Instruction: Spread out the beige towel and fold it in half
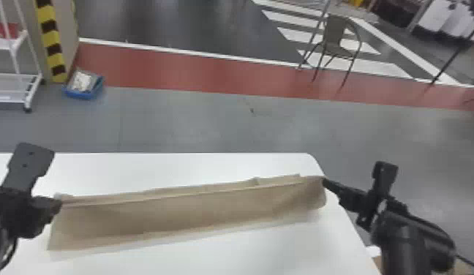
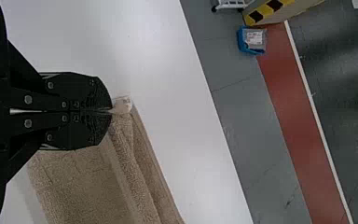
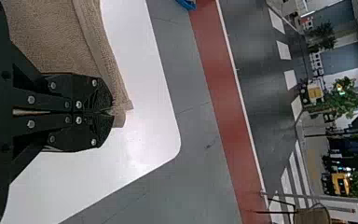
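We see left gripper (image 1: 59,203) and right gripper (image 1: 324,180) clenched on opposite ends of beige towel (image 1: 181,212), pale tag (image 2: 124,103) at left, print illegible, white table (image 1: 247,252) below.

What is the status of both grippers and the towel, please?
Left gripper and right gripper shut on beige towel's corners. Towel stretched between them, above white table. No obstacle seen at towel.
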Available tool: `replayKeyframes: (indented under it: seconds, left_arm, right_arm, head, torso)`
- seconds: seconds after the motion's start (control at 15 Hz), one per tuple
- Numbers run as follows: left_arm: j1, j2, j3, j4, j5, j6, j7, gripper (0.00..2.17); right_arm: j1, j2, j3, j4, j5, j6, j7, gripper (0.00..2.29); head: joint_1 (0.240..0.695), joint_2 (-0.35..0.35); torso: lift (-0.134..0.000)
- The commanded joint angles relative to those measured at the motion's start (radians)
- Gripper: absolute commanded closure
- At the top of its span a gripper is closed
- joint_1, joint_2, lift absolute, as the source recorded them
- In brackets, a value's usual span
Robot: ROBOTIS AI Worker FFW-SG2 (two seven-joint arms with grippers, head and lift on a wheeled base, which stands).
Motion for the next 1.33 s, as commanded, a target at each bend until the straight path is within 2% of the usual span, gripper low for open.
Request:
replayKeyframes:
  seconds: [0.0,0.13,0.2,0.33,0.4,0.47,0.53,0.6,0.73,0.8,0.93,1.13,1.27]
  left_arm:
    - [-0.016,-0.004,0.0,0.021,0.004,-0.023,0.001,1.37]
    - [-0.032,-0.007,-0.002,0.049,0.001,-0.035,0.005,1.37]
    - [-0.035,-0.009,0.0,0.061,0.001,-0.057,0.008,1.33]
    - [-0.044,-0.009,-0.002,0.084,0.001,-0.078,0.011,1.14]
    - [-0.056,-0.009,-0.006,0.1,-0.003,-0.078,0.012,0.46]
    - [-0.064,-0.007,-0.016,0.115,-0.011,-0.078,0.028,0.12]
    - [-0.065,-0.009,-0.02,0.124,-0.029,-0.081,0.031,0.1]
    - [-0.067,-0.007,-0.02,0.133,-0.031,-0.093,0.031,0.11]
    - [-0.068,-0.007,-0.02,0.141,-0.046,-0.103,0.034,0.11]
    - [-0.068,-0.006,-0.019,0.144,-0.046,-0.109,0.038,0.11]
    - [-0.064,-0.006,-0.012,0.141,-0.045,-0.115,0.04,0.1]
    - [-0.002,-0.003,0.008,0.075,-0.026,-0.115,0.029,0.1]
    - [0.025,-0.001,0.05,0.061,0.031,-0.164,0.003,0.1]
  right_arm:
    - [-0.005,0.01,0.039,0.003,0.0,-0.017,-0.02,1.49]
    - [-0.005,0.019,0.068,0.005,0.0,-0.033,-0.058,1.49]
    - [-0.005,0.027,0.074,0.005,0.005,-0.042,-0.07,1.39]
    - [-0.005,0.027,0.112,0.011,0.017,-0.051,-0.101,1.31]
    - [-0.005,0.028,0.135,0.011,0.02,-0.048,-0.17,0.75]
    - [-0.005,0.03,0.163,0.011,0.033,-0.03,-0.242,0.16]
    - [-0.009,0.03,0.178,0.013,0.057,0.004,-0.314,0.01]
    - [-0.023,0.028,0.178,0.025,0.065,0.038,-0.379,0.02]
    - [-0.072,0.007,0.16,0.121,0.071,0.044,-0.414,0.03]
    - [-0.077,-0.01,0.158,0.144,0.069,0.032,-0.417,0.04]
    - [-0.074,-0.016,0.155,0.157,0.057,-0.017,-0.415,0.04]
    - [-0.016,-0.006,0.158,0.083,0.02,-0.021,-0.394,0.05]
    - [0.033,-0.001,0.155,0.02,-0.027,-0.027,-0.353,0.05]
  head:
    - [0.695,-0.35]
    - [0.695,-0.343]
    - [0.695,-0.338]
    - [0.695,-0.327]
    - [0.695,-0.321]
    - [0.695,-0.316]
    - [0.695,-0.318]
    - [0.695,-0.32]
    - [0.695,-0.331]
    - [0.695,-0.338]
    - [0.695,-0.345]
    - [0.695,-0.349]
    - [0.695,-0.35]
  torso:
    - [0.0]
    - [0.0]
    - [0.0]
    - [0.0]
    - [0.0]
    - [0.0]
    - [0.0]
    - [0.0]
    - [0.0]
    - [0.0]
    - [0.0]
    - [0.0]
    - [0.0]
